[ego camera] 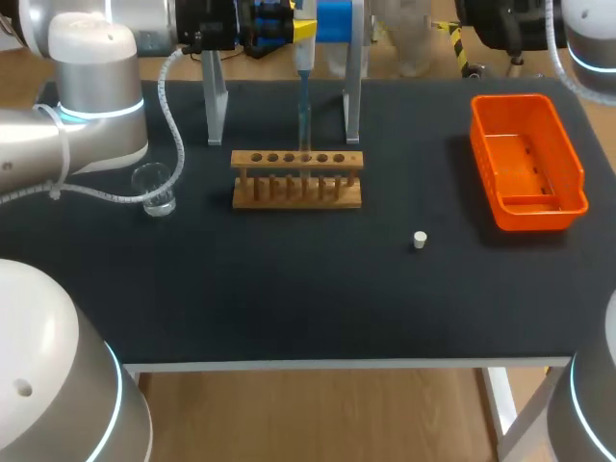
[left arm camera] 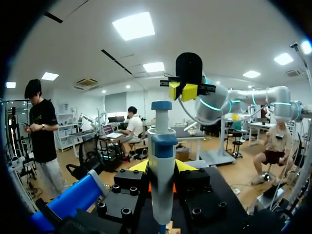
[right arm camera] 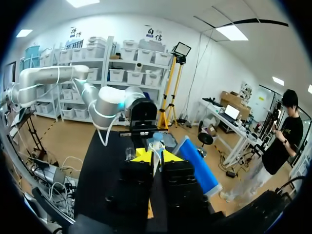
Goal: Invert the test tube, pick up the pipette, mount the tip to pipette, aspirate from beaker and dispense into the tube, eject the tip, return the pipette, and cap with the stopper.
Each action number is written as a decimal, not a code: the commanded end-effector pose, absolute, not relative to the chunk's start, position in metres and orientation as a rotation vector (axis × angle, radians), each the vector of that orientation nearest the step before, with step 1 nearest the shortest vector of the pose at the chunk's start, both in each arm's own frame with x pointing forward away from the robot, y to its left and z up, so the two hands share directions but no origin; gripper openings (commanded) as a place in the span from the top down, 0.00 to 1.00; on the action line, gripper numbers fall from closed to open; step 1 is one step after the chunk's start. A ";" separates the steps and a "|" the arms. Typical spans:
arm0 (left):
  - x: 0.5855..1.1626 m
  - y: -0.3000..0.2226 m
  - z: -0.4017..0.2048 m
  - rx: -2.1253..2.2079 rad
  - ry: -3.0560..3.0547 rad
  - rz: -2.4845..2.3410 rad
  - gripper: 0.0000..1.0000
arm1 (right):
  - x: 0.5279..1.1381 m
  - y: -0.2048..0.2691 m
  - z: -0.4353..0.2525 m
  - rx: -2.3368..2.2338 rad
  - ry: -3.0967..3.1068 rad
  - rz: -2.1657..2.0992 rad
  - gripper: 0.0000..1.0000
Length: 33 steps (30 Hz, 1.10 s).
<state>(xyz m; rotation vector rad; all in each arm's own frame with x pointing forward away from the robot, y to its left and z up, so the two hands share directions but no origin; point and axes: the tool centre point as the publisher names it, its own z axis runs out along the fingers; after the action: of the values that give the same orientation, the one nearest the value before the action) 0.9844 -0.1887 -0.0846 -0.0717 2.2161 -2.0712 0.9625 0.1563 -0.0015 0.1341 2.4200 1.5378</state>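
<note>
My left gripper (left arm camera: 161,168) is shut on the body of the white and blue pipette (left arm camera: 161,161), which it holds upright. In the head view the pipette (ego camera: 303,43) hangs at the table's far side, its tip pointing down into a clear test tube (ego camera: 304,130) that stands in the wooden rack (ego camera: 296,179). My right gripper (left arm camera: 181,90) hovers just above the pipette's blue plunger (right arm camera: 157,138), its yellow tips together and holding nothing. The glass beaker (ego camera: 154,189) stands left of the rack. A small white stopper (ego camera: 420,240) lies on the mat to the right.
An orange bin (ego camera: 527,164) sits at the right side of the table. Two metal legs of the pipette stand (ego camera: 214,96) rise behind the rack. A blue object (ego camera: 333,19) is at the far edge.
</note>
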 end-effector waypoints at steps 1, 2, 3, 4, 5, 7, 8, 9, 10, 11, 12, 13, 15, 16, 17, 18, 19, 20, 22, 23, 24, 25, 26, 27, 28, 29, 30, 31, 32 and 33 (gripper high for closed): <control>0.983 -0.189 -0.084 -0.075 2.213 -2.068 1.00 | 0.976 0.175 0.002 0.136 2.440 1.533 1.00; 0.983 -0.189 -0.084 -0.075 2.213 -2.068 1.00 | 0.978 0.180 0.002 0.142 2.445 1.538 1.00; 0.983 -0.189 -0.084 -0.075 2.213 -2.068 1.00 | 0.980 0.184 0.003 0.147 2.449 1.541 1.00; 0.983 -0.189 -0.084 -0.075 2.213 -2.068 1.00 | 0.981 0.188 0.003 0.151 2.453 1.544 1.00; 0.983 -0.189 -0.084 -0.075 2.213 -2.068 1.00 | 0.981 0.192 0.003 0.156 2.456 1.551 1.00; 0.983 -0.189 -0.084 -0.075 2.213 -2.068 1.00 | 0.982 0.197 0.004 0.159 2.460 1.557 1.00; 0.983 -0.189 -0.084 -0.075 2.213 -2.068 1.00 | 0.982 0.201 0.004 0.162 2.464 1.562 1.00; 0.983 -0.189 -0.084 -0.075 2.213 -2.068 1.00 | 0.983 0.204 0.004 0.164 2.468 1.567 1.00; 0.983 -0.189 -0.084 -0.075 2.213 -2.068 1.00 | 0.983 0.206 0.003 0.169 2.471 1.571 1.00; 0.983 -0.189 -0.084 -0.075 2.213 -2.068 1.00 | 0.984 0.208 0.003 0.171 2.472 1.572 1.00; 0.983 -0.189 -0.084 -0.075 2.213 -2.068 1.00 | 0.985 0.210 0.003 0.176 2.472 1.577 1.00; 0.983 -0.189 -0.084 -0.075 2.213 -2.068 1.00 | 0.986 0.211 0.003 0.178 2.472 1.580 1.00; 0.983 -0.189 -0.084 -0.075 2.213 -2.068 1.00 | 0.986 0.214 0.002 0.183 2.475 1.584 1.00; 0.983 -0.189 -0.084 -0.075 2.213 -2.068 1.00 | 0.987 0.215 0.002 0.184 2.475 1.585 1.00; 0.983 -0.189 -0.084 -0.075 2.213 -2.068 1.00 | 0.987 0.216 0.001 0.185 2.478 1.587 1.00; 0.983 -0.189 -0.084 -0.075 2.213 -2.068 1.00 | 0.988 0.217 0.000 0.186 2.479 1.588 1.00; 0.983 -0.189 -0.084 -0.075 2.213 -2.068 1.00 | 0.988 0.219 0.000 0.187 2.481 1.589 1.00; 0.983 -0.189 -0.084 -0.075 2.213 -2.068 1.00 | 0.988 0.220 -0.001 0.188 2.482 1.591 1.00; 0.983 -0.189 -0.084 -0.075 2.213 -2.068 1.00 | 0.989 0.222 -0.001 0.189 2.485 1.591 1.00; 0.983 -0.189 -0.084 -0.075 2.213 -2.068 1.00 | 0.990 0.223 -0.002 0.190 2.486 1.591 1.00; 0.983 -0.189 -0.084 -0.075 2.213 -2.068 1.00 | 0.990 0.223 -0.002 0.190 2.487 1.591 1.00; 0.983 -0.189 -0.084 -0.075 2.213 -2.068 1.00 | 0.990 0.224 -0.002 0.191 2.489 1.590 1.00; 0.983 -0.189 -0.084 -0.075 2.213 -2.068 1.00 | 0.991 0.224 -0.002 0.192 2.490 1.591 1.00; 0.983 -0.189 -0.084 -0.075 2.213 -2.068 1.00 | 0.991 0.224 -0.002 0.194 2.491 1.591 1.00; 0.983 -0.189 -0.084 -0.075 2.213 -2.068 1.00 | 0.992 0.225 -0.002 0.196 2.492 1.592 1.00; 0.983 -0.189 -0.084 -0.075 2.213 -2.068 1.00 | 0.992 0.226 -0.003 0.200 2.496 1.598 1.00; 0.983 -0.189 -0.084 -0.075 2.213 -2.068 1.00 | 0.993 0.226 -0.003 0.203 2.500 1.604 1.00; 0.983 -0.189 -0.084 -0.075 2.213 -2.068 1.00 | 0.993 0.227 -0.004 0.205 2.501 1.608 1.00; 0.983 -0.189 -0.084 -0.075 2.213 -2.068 1.00 | 0.993 0.228 -0.005 0.208 2.503 1.610 1.00; 0.983 -0.189 -0.084 -0.075 2.213 -2.068 1.00 | 0.993 0.229 -0.006 0.210 2.504 1.611 1.00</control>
<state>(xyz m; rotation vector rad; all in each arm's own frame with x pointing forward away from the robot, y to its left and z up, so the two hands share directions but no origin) 0.9844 -0.1887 -0.0846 -0.0717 2.2161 -2.0713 0.9898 0.2265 -0.0048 0.2099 2.4979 1.6125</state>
